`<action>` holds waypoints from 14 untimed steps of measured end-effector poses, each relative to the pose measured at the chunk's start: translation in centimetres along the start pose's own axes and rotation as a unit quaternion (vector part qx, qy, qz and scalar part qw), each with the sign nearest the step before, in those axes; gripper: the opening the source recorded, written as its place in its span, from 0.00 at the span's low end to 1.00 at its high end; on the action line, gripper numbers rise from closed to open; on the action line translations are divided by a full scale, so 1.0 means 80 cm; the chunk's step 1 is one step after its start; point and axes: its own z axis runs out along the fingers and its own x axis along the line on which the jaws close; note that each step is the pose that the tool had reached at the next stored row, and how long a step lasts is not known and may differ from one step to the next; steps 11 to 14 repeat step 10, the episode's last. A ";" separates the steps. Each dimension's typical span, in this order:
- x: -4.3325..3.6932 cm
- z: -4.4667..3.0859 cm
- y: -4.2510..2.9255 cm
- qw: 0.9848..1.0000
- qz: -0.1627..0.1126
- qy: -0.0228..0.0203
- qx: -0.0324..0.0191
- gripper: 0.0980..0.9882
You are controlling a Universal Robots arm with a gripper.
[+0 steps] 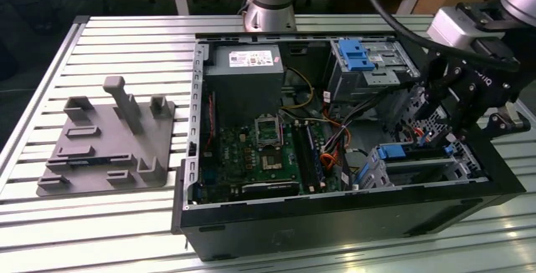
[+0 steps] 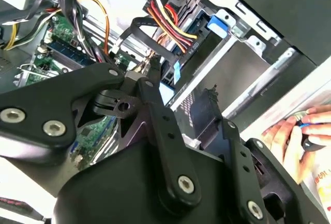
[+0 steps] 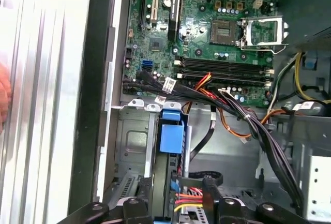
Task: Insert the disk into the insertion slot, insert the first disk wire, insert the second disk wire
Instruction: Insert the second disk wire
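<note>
Hanging over the open computer case (image 1: 335, 223), the gripper (image 1: 435, 136) sat at the insertion slot (image 1: 418, 166), near the case's front corner on the exterior view's right. The disk (image 3: 169, 146), edged by its blue carrier, stood in that slot, just beyond the fingertips (image 3: 209, 182). In the first wrist view the fingers were wide apart, either side of a bundle of red, yellow and black wires (image 3: 187, 199); they were not clamping it. A person's hand (image 2: 292, 136) rested outside the case.
</note>
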 end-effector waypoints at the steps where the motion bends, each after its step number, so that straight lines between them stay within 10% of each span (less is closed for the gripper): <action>1: 0.000 -0.0035 0.0001 1.000 0.001 0.000 0.000 0.46; 14: 0.000 -0.0109 0.0003 1.000 0.003 0.000 0.000 0.46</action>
